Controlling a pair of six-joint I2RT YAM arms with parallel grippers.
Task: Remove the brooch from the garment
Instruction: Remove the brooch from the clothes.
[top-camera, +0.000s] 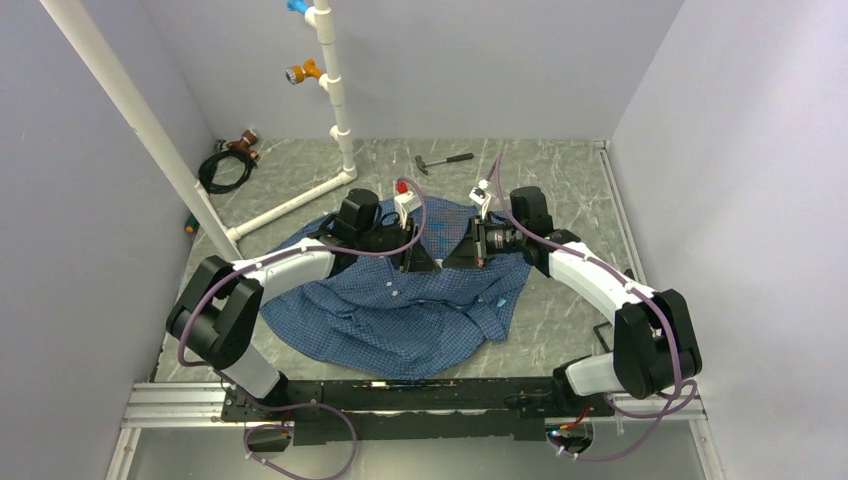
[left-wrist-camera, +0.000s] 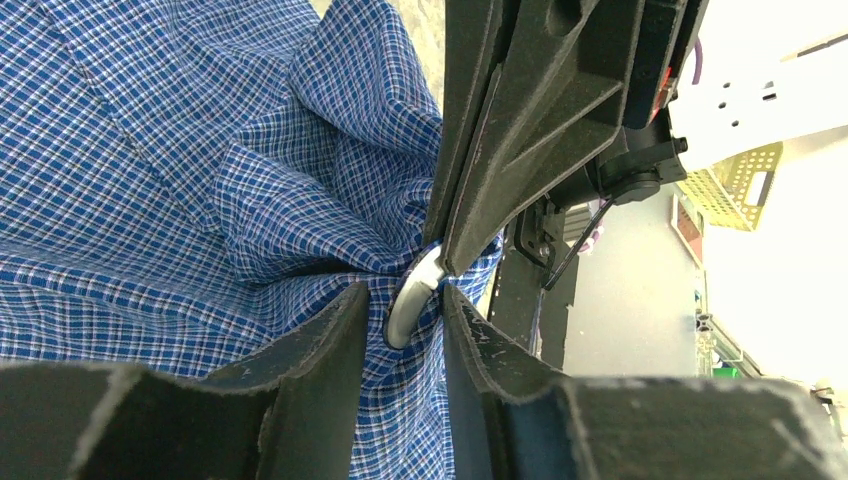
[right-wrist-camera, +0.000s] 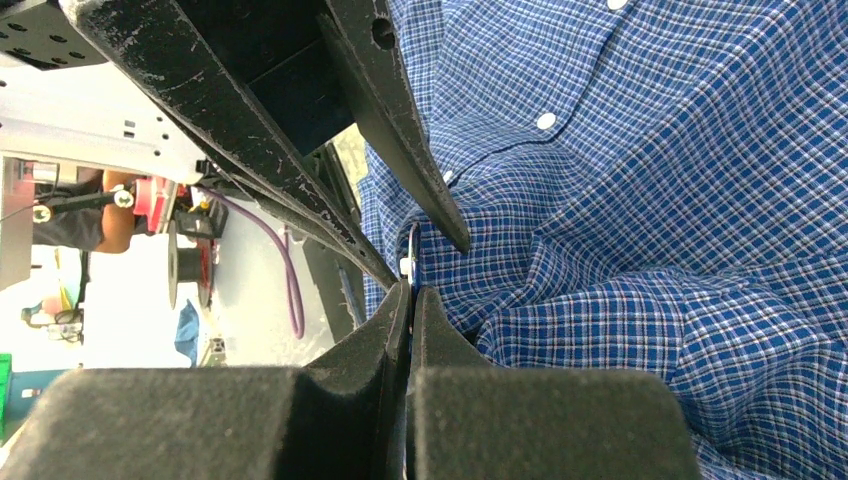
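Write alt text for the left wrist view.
The left gripper, jaws apart, straddles a round silvery piece, probably the brooch's back, on a bunched blue checked shirt. The right gripper, shut, meets its top edge.

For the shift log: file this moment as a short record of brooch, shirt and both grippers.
brooch: on the shirt, seen edge-on
shirt: blue check, on the table, bunched up at the brooch
left gripper: jaws apart, either side of the brooch
right gripper: shut, tips at the brooch's edge; what they pinch is unclear
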